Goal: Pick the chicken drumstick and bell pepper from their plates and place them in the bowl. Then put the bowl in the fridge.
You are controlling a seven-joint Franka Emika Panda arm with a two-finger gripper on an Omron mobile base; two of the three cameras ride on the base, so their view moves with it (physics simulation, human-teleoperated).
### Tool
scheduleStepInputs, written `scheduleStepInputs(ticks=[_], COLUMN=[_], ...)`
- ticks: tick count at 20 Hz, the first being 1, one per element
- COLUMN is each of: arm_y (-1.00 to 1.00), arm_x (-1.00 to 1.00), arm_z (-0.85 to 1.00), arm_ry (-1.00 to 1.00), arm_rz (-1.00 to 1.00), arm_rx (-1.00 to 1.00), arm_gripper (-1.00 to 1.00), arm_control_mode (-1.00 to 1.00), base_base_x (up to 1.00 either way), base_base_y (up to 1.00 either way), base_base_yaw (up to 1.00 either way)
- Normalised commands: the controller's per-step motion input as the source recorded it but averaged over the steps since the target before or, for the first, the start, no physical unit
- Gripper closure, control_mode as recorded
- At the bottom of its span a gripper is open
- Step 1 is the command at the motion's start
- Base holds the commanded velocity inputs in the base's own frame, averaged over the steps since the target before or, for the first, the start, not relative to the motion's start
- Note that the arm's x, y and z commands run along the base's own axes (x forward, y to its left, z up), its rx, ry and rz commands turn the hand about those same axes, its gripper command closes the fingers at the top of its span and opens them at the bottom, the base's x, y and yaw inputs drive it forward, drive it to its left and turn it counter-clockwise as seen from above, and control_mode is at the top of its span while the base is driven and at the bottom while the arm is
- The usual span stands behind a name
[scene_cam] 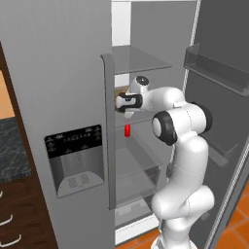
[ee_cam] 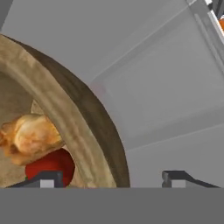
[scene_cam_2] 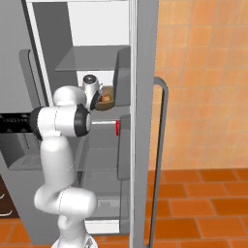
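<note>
The wooden bowl (ee_cam: 83, 127) rests on a pale shelf (ee_cam: 170, 87) inside the grey fridge (scene_cam: 58, 73). The golden-brown chicken drumstick (ee_cam: 28, 138) lies in it, beside the red bell pepper (ee_cam: 50, 162). My gripper (ee_cam: 109, 178) is open and straddles the bowl's thick rim: one fingertip (ee_cam: 43, 179) is inside the bowl and the other stands well clear outside it. From the right base view the bowl (scene_cam_2: 107, 98) sits at mid height just beyond the gripper (scene_cam_2: 99, 100). In the left base view the gripper (scene_cam: 119, 103) reaches past the door edge. The plates are out of view.
The right fridge door (scene_cam: 219, 73) stands open with bins beside my arm. A small red item (scene_cam: 127, 130) sits at the shelf edge below the hand. More shelves lie above and below. A dark counter with wooden drawers (scene_cam: 9, 155) is at the far left.
</note>
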Motion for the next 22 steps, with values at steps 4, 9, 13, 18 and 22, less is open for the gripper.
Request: scheduleStepInputs(ticks=[4,9,13,18,22], arm_y=[0.00,0.00,0.00,-0.03,-0.12], arm_x=[-0.60,-0.70,-0.82,-1.00,-1.00], arm_z=[0.23,0.20,0.41,0.93,0.76], arm_ry=[-0.14,-0.14,-0.15,-0.08,-0.02], arm_rz=[0.00,0.00,0.00,0.00,0.01], arm_rx=[0.00,0.00,0.00,0.00,-0.04], arm_gripper=[-1.00,-1.00,-1.00,-1.00,-1.00], arm_control_mode=[-1.00,-1.00,-1.00,-1.00,-1.00], base_base_x=[0.00,0.00,0.00,0.00,0.00], base_base_y=[0.00,0.00,0.00,0.00,0.00], base_base_yaw=[0.00,0.00,0.00,0.00,0.00])
